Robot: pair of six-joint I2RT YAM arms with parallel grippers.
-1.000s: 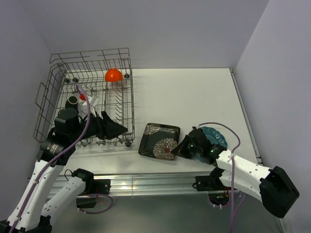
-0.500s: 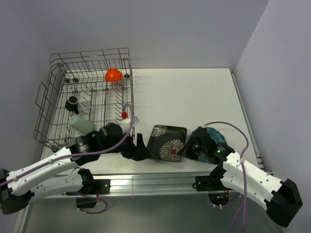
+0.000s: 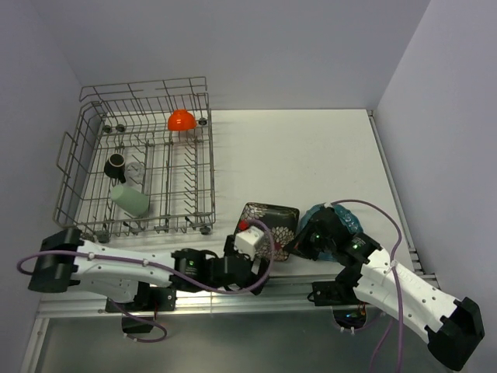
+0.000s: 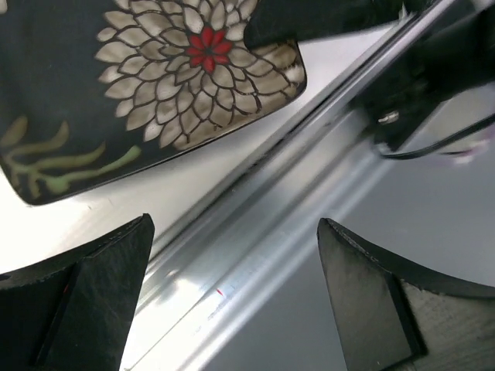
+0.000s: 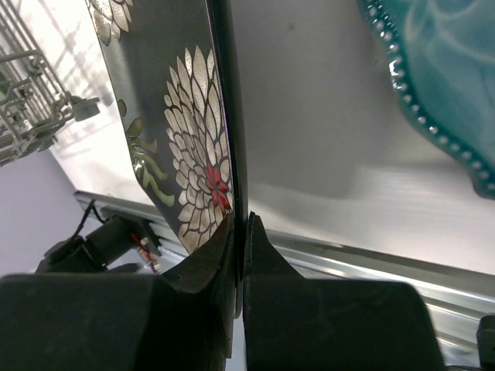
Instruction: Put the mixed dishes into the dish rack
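Note:
The black square flowered plate stands tilted up near the table's front edge. My right gripper is shut on its right rim, and the right wrist view shows the plate edge-on between the jaws. The teal plate lies flat just right of it, partly under my right arm. My left gripper hangs open and empty over the front rail, just below the plate. The dish rack holds the orange bowl, dark mug, clear glass and pale green cup.
The left arm stretches low along the table's near edge from the left. An aluminium rail runs under the left gripper. The rack's right side stands left of the black plate. Walls close in the back and right.
The left arm swung from the rack across to the front edge below the black plate, its jaws widening; the green cup stays in the rack. The right gripper tilted the plate up.

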